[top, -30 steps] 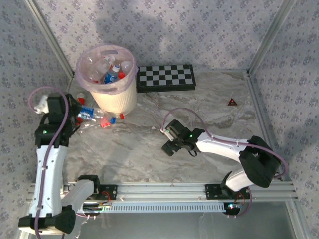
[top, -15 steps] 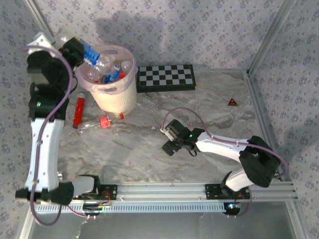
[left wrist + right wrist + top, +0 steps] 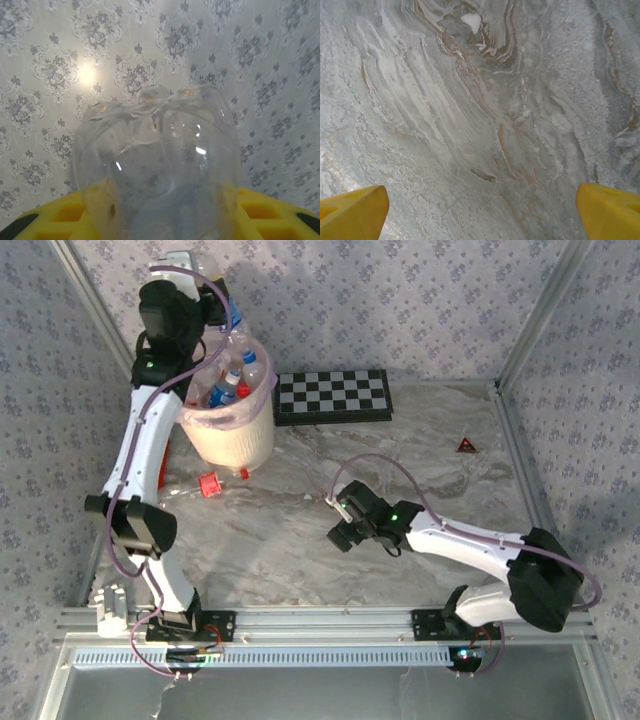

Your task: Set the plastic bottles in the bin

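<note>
My left gripper (image 3: 220,310) is raised high above the back rim of the bin (image 3: 235,435), a cream-white bucket lined with a pink bag. It is shut on a clear plastic bottle (image 3: 237,333) with a blue label. In the left wrist view that bottle's clear base (image 3: 155,165) sits between the yellow fingers (image 3: 272,212), against the wallpaper. Several bottles (image 3: 226,388) with red, white and blue caps lie inside the bin. Another clear bottle with a red cap (image 3: 203,484) lies on the table in front and to the left of the bin. My right gripper (image 3: 338,526) (image 3: 480,210) stands open over bare marble.
A red cylinder (image 3: 161,472) lies by the left arm, partly hidden. The chequered board (image 3: 333,396) rests to the right of the bin. A small red triangle (image 3: 466,444) sits at the far right. Patterned walls enclose the marble table (image 3: 420,470).
The left arm rose with the bottle and swung right, carrying it from the bin's left rim to above its back rim. The right arm barely shifted.
</note>
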Motion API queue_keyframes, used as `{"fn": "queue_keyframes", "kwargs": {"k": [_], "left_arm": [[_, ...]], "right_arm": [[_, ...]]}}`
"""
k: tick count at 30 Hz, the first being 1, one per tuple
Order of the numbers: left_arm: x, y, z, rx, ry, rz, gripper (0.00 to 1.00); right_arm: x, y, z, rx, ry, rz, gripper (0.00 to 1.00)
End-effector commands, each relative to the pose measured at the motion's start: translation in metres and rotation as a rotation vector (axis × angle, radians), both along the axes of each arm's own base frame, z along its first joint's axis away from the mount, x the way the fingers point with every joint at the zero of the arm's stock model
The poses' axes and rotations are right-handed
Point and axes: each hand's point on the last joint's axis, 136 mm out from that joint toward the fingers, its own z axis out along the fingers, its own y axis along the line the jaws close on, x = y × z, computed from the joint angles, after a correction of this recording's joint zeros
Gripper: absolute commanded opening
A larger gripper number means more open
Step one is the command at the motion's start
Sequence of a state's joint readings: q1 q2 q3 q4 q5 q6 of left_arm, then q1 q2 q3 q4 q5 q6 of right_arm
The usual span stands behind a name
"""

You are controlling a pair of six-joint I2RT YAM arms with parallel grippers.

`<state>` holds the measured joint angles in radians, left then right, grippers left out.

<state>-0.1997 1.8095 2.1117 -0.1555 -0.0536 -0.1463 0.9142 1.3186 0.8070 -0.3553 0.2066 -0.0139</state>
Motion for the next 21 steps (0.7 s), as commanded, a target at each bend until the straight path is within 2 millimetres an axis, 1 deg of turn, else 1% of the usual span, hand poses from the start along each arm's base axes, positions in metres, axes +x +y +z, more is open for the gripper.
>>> {"fn": "queue_keyframes", "kwargs": {"k": [1, 4, 6, 11, 12, 13, 17, 20, 21], "left_arm": [[0.007, -0.006, 0.009, 0.112, -0.054, 0.035, 0.00], [0.017, -0.022, -0.018, 0.185, -0.009, 0.015, 0.00], [0.021, -0.028, -0.034, 0.221, 0.013, 0.019, 0.00], [0.025, -0.041, -0.076, 0.254, 0.072, -0.005, 0.00], [0.027, -0.044, -0.094, 0.273, 0.100, -0.009, 0.00], [0.026, -0.045, -0.105, 0.284, 0.119, -0.010, 0.00], [0.020, -0.042, -0.147, 0.298, 0.206, -0.006, 0.00], [0.010, -0.037, -0.173, 0.311, 0.258, -0.002, 0.00], [0.007, -0.037, -0.179, 0.317, 0.272, -0.004, 0.00]], "right_arm": [[-0.006, -0.015, 0.001, -0.008, -0.003, -0.038, 0.98], [-0.009, -0.018, 0.009, 0.036, -0.028, -0.035, 0.98], [-0.010, -0.021, 0.015, 0.060, -0.045, -0.040, 0.98], [-0.012, -0.031, 0.024, 0.116, -0.057, -0.060, 0.98], [-0.012, -0.033, 0.026, 0.122, -0.060, -0.065, 0.98], [-0.012, -0.035, 0.027, 0.128, -0.062, -0.071, 0.98], [-0.012, -0.040, 0.032, 0.159, -0.069, -0.087, 0.98], [-0.011, -0.041, 0.033, 0.173, -0.068, -0.093, 0.98], [-0.011, -0.042, 0.033, 0.175, -0.067, -0.094, 0.98]]}}
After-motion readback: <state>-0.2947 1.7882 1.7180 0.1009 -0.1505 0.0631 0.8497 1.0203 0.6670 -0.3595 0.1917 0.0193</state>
